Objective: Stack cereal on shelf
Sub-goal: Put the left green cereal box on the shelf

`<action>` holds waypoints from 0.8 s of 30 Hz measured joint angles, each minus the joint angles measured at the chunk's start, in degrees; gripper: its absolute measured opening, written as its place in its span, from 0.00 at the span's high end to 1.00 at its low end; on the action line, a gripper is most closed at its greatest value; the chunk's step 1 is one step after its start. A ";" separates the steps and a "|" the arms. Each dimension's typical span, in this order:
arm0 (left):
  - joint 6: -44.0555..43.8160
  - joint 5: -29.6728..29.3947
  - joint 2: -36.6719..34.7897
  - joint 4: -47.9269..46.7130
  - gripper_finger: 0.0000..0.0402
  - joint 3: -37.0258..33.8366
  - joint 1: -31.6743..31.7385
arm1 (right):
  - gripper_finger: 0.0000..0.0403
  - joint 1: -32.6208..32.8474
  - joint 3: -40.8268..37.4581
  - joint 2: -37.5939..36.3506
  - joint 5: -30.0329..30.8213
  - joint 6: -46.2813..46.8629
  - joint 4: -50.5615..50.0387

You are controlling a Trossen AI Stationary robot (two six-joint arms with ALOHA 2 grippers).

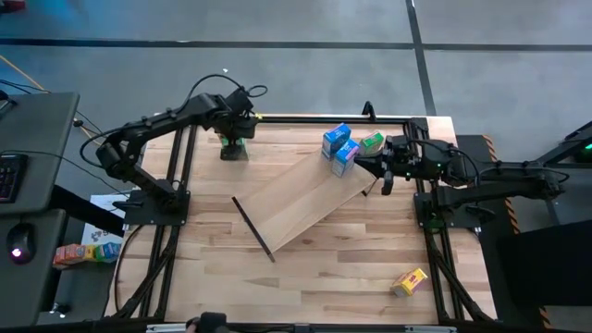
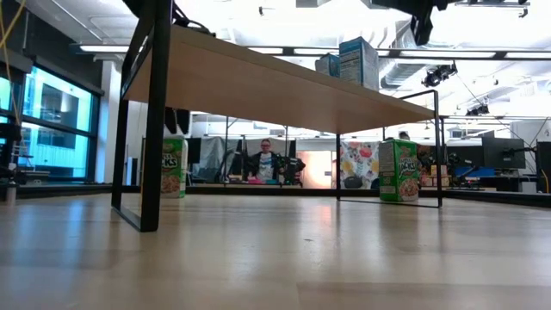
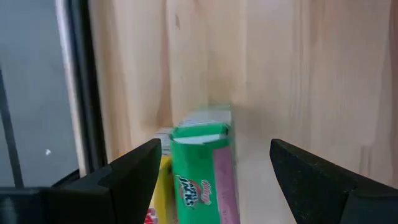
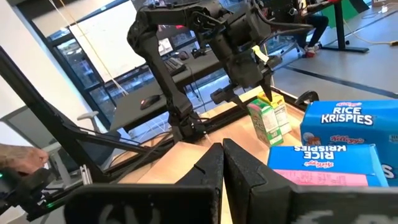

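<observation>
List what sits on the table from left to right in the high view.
Left gripper over a green cereal box → pale plywood shelf board → two blue cereal boxes → right gripper → yellow cereal box.

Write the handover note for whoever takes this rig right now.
Left gripper: jaws open, over the green cereal box at the table's far left corner, with a yellow box beside it; not gripping.
Right gripper: jaws shut, empty, at the shelf's far end beside the two blue boxes.
Done: two blue boxes on the shelf.
Left: a second green box beyond the blues, on the table by the low view; a yellow box lying near the right front; and the far-left pair.
</observation>
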 joint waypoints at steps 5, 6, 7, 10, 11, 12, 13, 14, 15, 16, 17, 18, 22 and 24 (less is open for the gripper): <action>-1.34 -0.15 0.03 4.22 0.27 -1.46 1.03 | 1.00 0.00 0.00 0.01 0.00 0.02 -0.58; -1.96 -0.17 0.04 5.22 0.27 -1.54 1.16 | 1.00 0.00 0.00 0.00 0.00 0.02 -0.58; -2.59 -0.15 0.04 5.75 0.27 -1.54 1.44 | 1.00 0.00 0.00 0.00 0.01 0.01 -0.58; -2.99 1.35 0.14 4.66 0.27 -1.57 2.21 | 1.00 0.00 0.00 0.09 0.02 0.00 -0.58; -3.03 2.07 0.42 4.37 0.27 -1.57 2.23 | 1.00 0.00 0.00 0.11 0.02 0.02 -0.63; -3.11 2.44 0.84 4.16 0.27 -1.57 2.23 | 1.00 0.00 0.00 0.11 0.02 0.00 -0.75; -3.10 2.41 1.31 3.92 0.27 -1.60 2.31 | 1.00 0.00 0.00 0.18 0.02 0.01 -0.99; -3.10 2.22 1.82 3.86 0.27 -1.65 2.48 | 1.00 0.00 0.00 0.32 0.04 0.02 -1.13; -3.10 2.16 2.37 4.09 0.27 -1.65 2.48 | 1.00 0.00 0.00 0.40 0.03 0.02 -1.39; -3.45 2.19 3.02 4.24 0.27 -1.65 2.48 | 1.00 0.00 0.00 0.41 0.04 0.01 -1.68; -3.70 2.16 3.76 4.17 0.27 -1.65 2.46 | 1.00 0.00 0.00 0.47 0.04 0.02 -1.66; -4.06 2.13 4.49 4.06 0.27 -1.65 2.45 | 1.00 0.00 0.05 0.66 0.04 0.02 -1.59; -5.36 1.94 6.81 3.64 0.27 -1.65 2.43 | 1.00 0.00 0.07 0.90 0.04 0.02 -1.70; -5.72 1.90 7.45 3.72 0.27 -1.65 2.45 | 1.00 0.00 0.07 1.08 0.04 0.02 -1.89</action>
